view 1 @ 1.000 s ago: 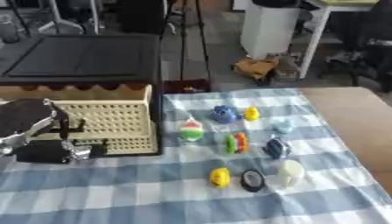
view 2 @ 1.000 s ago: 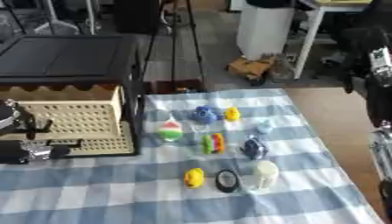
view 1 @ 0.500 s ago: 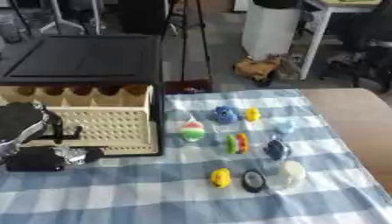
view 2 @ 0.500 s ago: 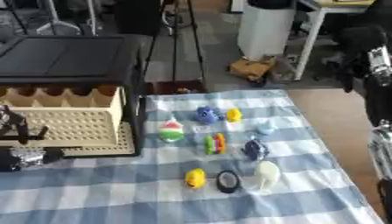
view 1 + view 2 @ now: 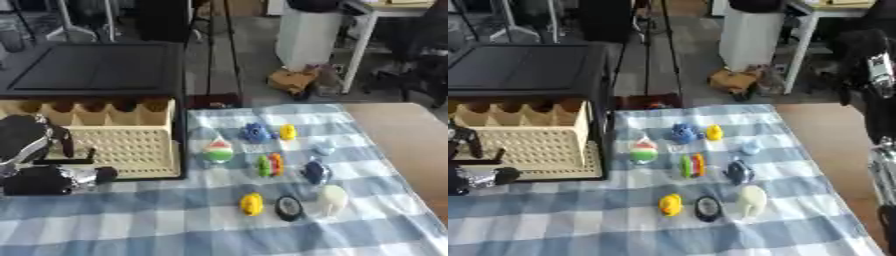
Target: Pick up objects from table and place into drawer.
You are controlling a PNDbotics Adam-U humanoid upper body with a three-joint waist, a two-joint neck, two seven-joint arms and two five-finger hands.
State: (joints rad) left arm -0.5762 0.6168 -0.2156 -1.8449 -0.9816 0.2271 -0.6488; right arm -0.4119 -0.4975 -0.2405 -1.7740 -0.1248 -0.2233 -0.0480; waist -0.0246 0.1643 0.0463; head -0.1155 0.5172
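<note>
Blue-checked cloth (image 5: pixel 131 225) is covering your table. Your left hand (image 5: pixel 39 167) is hanging at the front edge of the open drawer (image 5: pixel 122 145), which is sitting just beyond its fingers; I cannot tell whether they are curled or straight. The toys (image 5: pixel 262 165) are lying well to the right of them, untouched. Your right arm (image 5: pixel 881 125) is showing at the right edge, its hand partly in view.
</note>
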